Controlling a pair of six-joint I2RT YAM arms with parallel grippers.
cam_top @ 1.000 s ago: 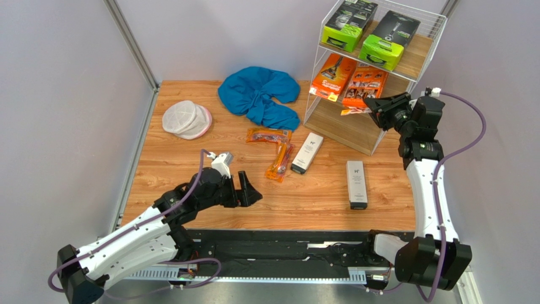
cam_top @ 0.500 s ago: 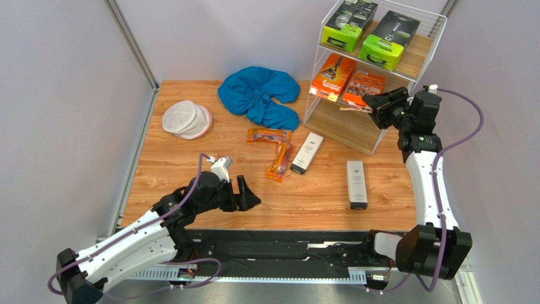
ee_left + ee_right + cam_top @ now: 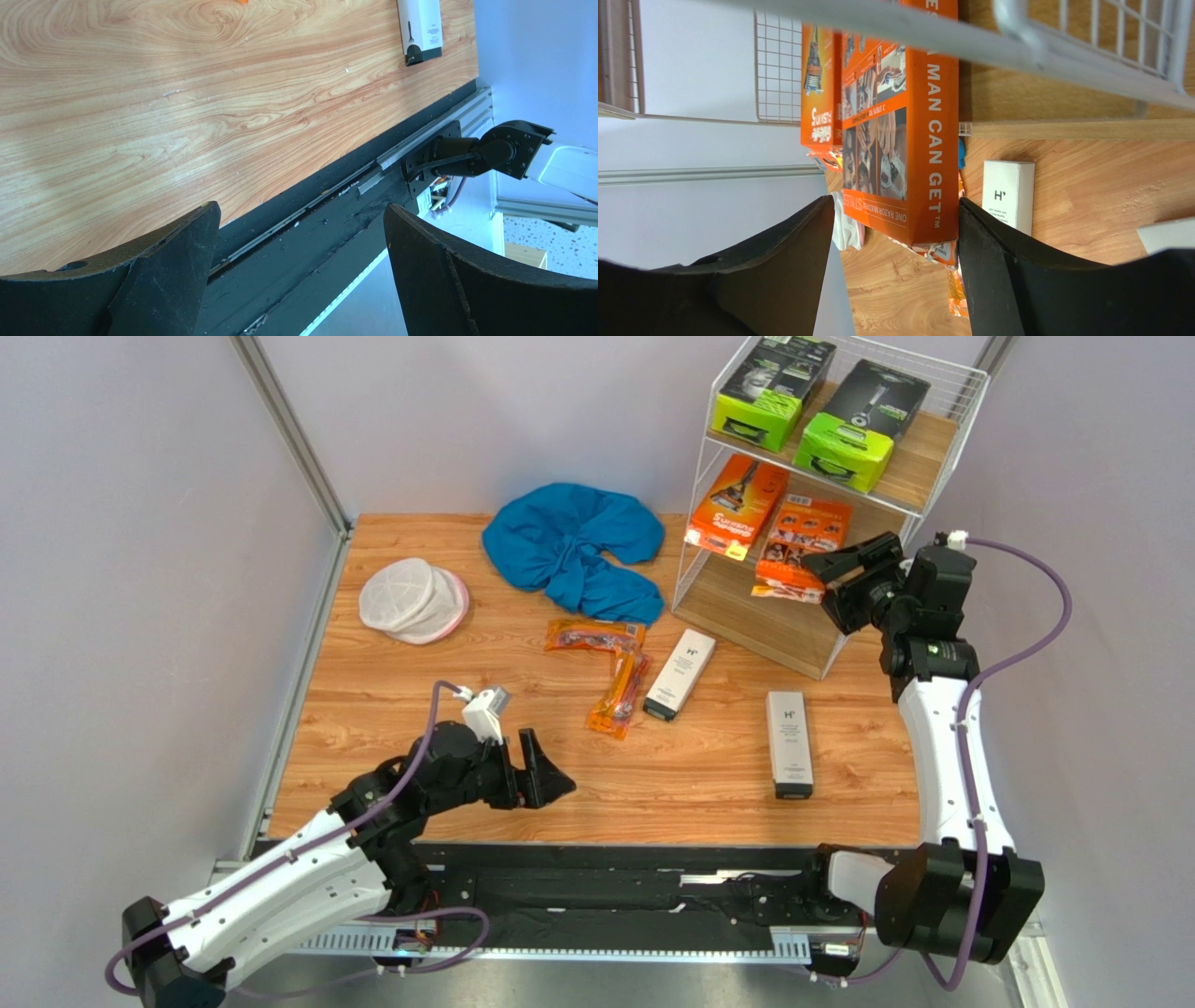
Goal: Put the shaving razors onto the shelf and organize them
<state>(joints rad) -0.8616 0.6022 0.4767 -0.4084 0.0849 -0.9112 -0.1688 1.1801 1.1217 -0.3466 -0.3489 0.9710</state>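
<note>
Cartons (image 3: 737, 504) on shelf (image 3: 765, 623), boxes (image 3: 790, 742) before it

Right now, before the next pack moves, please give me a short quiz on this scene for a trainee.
1. How many razor packs lie on the table, not on the shelf?
2. True or false: two lime-green boxes sit on the shelf's top board.
3. The left arm's jaws are: A) open and empty; B) shut and empty; C) shut on a pack.
Key: 1. four: two slim white boxes, two clear bags. 2. true. 3. A.
</note>
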